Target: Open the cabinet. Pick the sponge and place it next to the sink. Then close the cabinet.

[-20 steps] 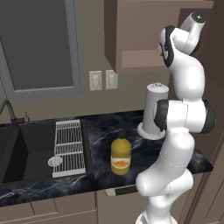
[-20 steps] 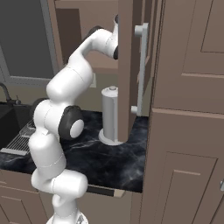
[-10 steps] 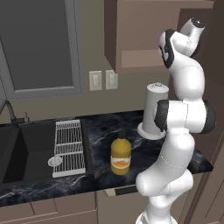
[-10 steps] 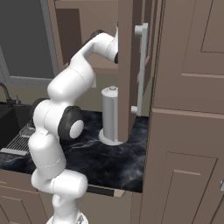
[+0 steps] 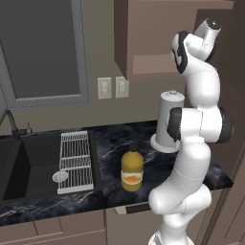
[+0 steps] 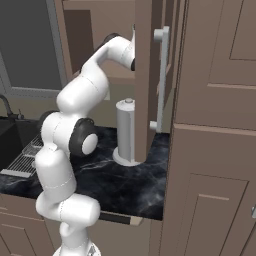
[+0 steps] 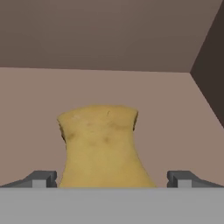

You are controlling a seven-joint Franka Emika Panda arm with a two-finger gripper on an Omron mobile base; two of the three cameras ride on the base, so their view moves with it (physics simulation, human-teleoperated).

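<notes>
You have the cabinet (image 6: 145,75) standing open, its door edge-on in the right base view with the silver bar handle (image 6: 161,80) facing out, and the arm reaches up into it above the black marble tabletop (image 5: 115,143) and the sink (image 5: 28,162). In the hand view your tool (image 7: 112,179) is spread wide, a fingertip either side of the yellow-tan sponge (image 7: 103,144) on the cabinet floor. Down on the tabletop, a yellow-orange bottle (image 5: 132,168) stands beside the sink's white wire rack (image 5: 75,160).
</notes>
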